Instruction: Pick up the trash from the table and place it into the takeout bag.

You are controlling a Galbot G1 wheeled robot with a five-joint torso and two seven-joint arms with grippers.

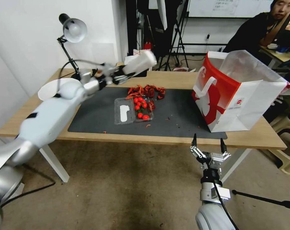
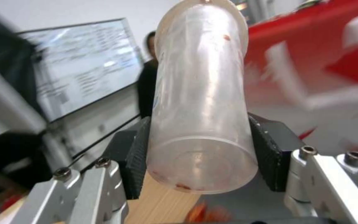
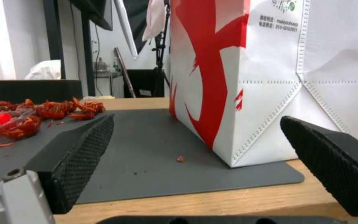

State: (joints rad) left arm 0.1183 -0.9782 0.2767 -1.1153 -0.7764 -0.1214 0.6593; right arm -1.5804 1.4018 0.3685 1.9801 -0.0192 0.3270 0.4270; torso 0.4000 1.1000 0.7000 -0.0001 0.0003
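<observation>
Gripping a clear plastic cup (image 1: 139, 63) near its base, the left tool (image 1: 119, 76) hangs in the upper middle of the head view, above the far edge of the bench (image 1: 170, 80). In the left wrist view the two black pads (image 2: 136, 161) press the cup's sides from either hand, with the closed bottom nearest the camera and the rim pointing away.

The relation that matters is cup to takeout bag (image 1: 237, 92). The bag stands at the right of the head view, on the right end of the dark grey mat (image 1: 97, 115), its mouth open and facing up, slightly tilted toward the upper right. The cup lies to the left of it, well apart, with its long axis close to level and running from lower left to upper right, so the rim already aims roughly toward the bag. In the wrist view the bag's red printed face shows to the right of the cup.

The left arm is the only one carrying anything. The right tool (image 1: 208, 143) sits at the lower right of the head view, just off the near edge of the bench, fingers spread wide and empty; its wrist view looks at the bag's near corner.

Below the cup and left of the bag, at the centre of the frame, lie an open clear tray of cherry tomatoes (image 1: 133, 110) and a heap of red crayfish shells (image 1: 146, 91).
</observation>
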